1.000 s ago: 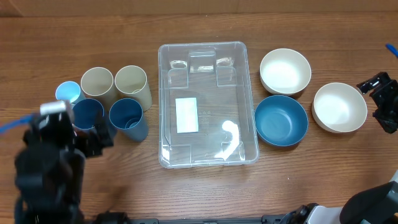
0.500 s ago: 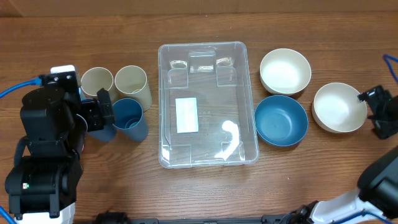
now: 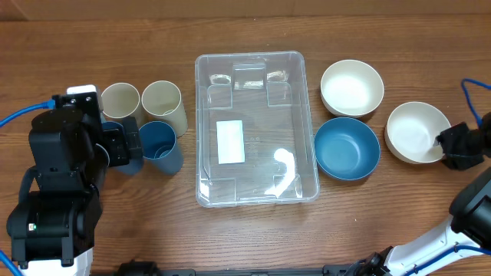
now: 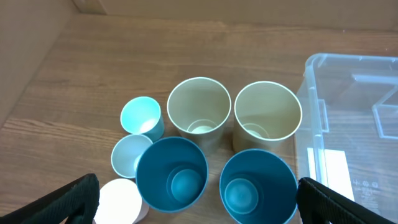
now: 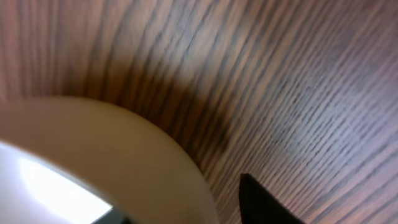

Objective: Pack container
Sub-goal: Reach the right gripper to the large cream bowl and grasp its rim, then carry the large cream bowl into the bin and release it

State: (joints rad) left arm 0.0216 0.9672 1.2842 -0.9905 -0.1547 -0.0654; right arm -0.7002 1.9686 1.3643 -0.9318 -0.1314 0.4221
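The clear container (image 3: pixel 257 126) lies at the table's centre with only a white label on its base; its corner (image 4: pixel 354 93) also shows in the left wrist view. My left gripper (image 3: pixel 132 146) hovers over the cups on the left. It (image 4: pixel 199 211) is open, its wide-spread fingers (image 4: pixel 68 199) flanking two teal cups (image 4: pixel 171 171) (image 4: pixel 258 186). My right gripper (image 3: pixel 453 146) stands astride the right rim of a cream bowl (image 3: pixel 418 132). There the jaws have narrowed, and one black finger (image 5: pixel 267 202) shows just outside the bowl's wall (image 5: pixel 124 162) with a sliver of table between.
Two cream cups (image 4: pixel 199 115) (image 4: pixel 267 118) stand behind the teal ones, with small pale blue (image 4: pixel 141 116) and white cups (image 4: pixel 130 155) to their left. A white bowl (image 3: pixel 351 87) and a blue bowl (image 3: pixel 347 147) sit between the container and the cream bowl.
My left arm has shifted only slightly and still hovers over the teal cups. The right gripper has moved down and left onto the cream bowl's rim, and its jaws have narrowed.
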